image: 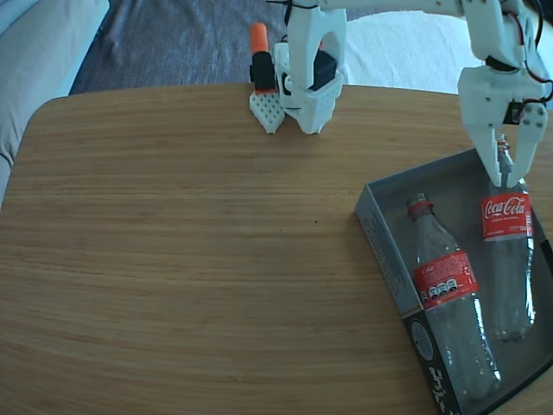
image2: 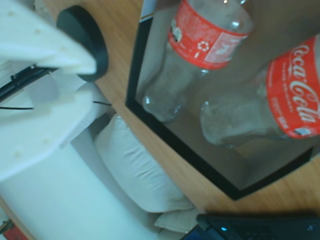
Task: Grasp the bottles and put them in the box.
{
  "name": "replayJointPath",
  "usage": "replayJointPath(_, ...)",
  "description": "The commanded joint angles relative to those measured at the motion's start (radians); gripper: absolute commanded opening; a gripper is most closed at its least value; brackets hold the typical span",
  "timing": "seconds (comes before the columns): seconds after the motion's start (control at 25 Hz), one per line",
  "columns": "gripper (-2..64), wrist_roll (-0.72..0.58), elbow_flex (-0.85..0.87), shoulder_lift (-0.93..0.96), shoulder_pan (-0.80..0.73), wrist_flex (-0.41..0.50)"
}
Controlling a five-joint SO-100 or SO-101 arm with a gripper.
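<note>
The box point(image: 386, 251) lay nearest the fixed camera, at the near right corner of the wooden table point(image: 190, 251), its black outer side with white print facing left. Both bottles lay inside it, side by side, necks pointing far. The left bottle point(image: 448, 298) lay free, label up. The right bottle point(image: 507, 259) lay free too, its neck below the gripper point(image: 504, 166), which hung over the box's far end with its jaws shut above the neck. In the wrist view both bottle bases point(image2: 165, 97) sat close to the box's black rim point(image2: 180, 145).
</note>
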Motion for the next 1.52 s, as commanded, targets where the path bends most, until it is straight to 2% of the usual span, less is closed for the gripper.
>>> replayJointPath(0.0,-0.5,-0.002,-0.008,0.028,0.003,-0.009)
replayJointPath(0.24,0.2,-0.002,-0.005,0.028,0.026,-0.011)
replayJointPath(0.32,3.4,0.002,-0.005,0.028,0.078,-0.011)
replayJointPath(0.52,30.0,0.012,0.026,0.046,0.241,0.038)
replayJointPath(0.64,45.2,0.123,0.009,0.046,0.319,0.129)
replayJointPath(0.72,52.3,0.149,-0.003,0.046,0.362,0.173)
replayJointPath(0.8,56.5,0.163,-0.008,0.048,0.4,0.212)
replayJointPath(0.88,57.3,0.152,0.006,0.066,0.46,0.233)
replayJointPath(1.16,57.2,0.15,0.14,0.097,0.811,0.183)
replayJointPath(1.48,57.2,0.155,0.293,0.097,1.138,0.193)
